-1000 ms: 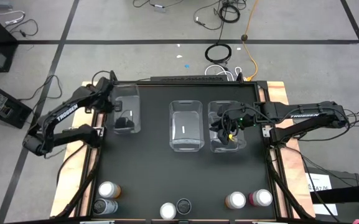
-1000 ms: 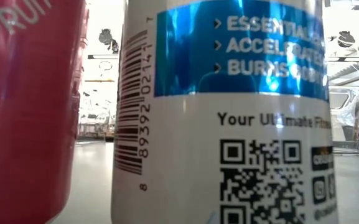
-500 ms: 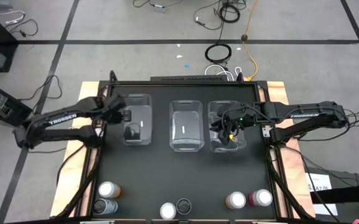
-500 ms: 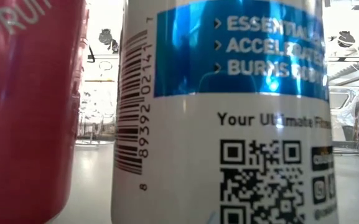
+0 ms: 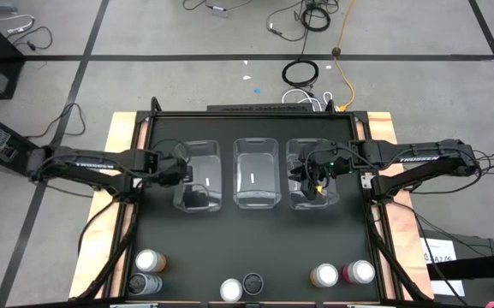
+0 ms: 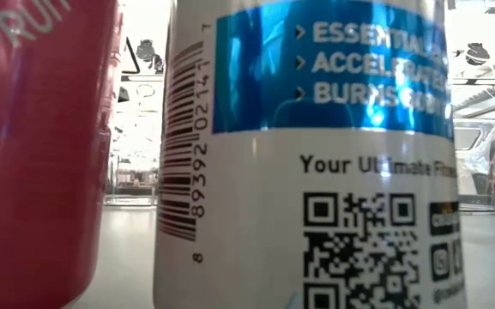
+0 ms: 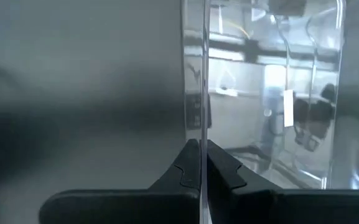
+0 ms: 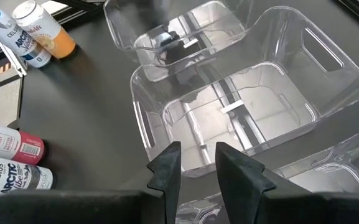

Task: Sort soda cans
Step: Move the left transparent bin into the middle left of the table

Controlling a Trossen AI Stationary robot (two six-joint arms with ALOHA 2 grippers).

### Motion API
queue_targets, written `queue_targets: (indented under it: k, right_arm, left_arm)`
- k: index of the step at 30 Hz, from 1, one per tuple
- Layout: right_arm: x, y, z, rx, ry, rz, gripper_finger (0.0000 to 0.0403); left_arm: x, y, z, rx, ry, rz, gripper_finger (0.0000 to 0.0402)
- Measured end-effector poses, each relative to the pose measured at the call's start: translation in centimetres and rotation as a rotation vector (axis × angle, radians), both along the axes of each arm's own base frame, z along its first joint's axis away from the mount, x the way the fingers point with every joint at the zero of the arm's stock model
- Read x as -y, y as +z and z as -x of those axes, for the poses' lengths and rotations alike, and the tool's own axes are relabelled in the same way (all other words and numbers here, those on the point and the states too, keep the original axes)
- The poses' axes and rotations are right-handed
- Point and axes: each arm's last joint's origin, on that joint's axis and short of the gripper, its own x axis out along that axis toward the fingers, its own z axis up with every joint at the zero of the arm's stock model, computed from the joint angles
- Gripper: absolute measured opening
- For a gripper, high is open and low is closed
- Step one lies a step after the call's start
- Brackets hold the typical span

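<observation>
Six upright silver-topped soda cans wait unsorted along your table's near edge while the left gripper pinches the left clear plastic bin's wall and the right gripper, narrowly parted, hovers over the right bin; next, likely release and fetch cans.

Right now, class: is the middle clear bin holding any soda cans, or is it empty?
Empty: the middle bin shows only its clear floor, and all six soda cans stand along the table's near edge.

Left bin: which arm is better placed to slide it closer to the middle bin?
Left. The left gripper pinches a wall of the left bin; the right gripper is at the right bin, beyond the middle bin.
</observation>
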Motion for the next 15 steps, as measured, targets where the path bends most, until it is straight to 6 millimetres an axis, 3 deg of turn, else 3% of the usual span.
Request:
queue_targets:
  k: [15]
  right_arm:
    - [-0.01, -0.39, 0.36, -0.055, 0.004, -0.002, 0.0093]
  left_arm:
    - [0.35, 0.12, -1.19, -0.004, 0.008, -0.034, 0.0006]
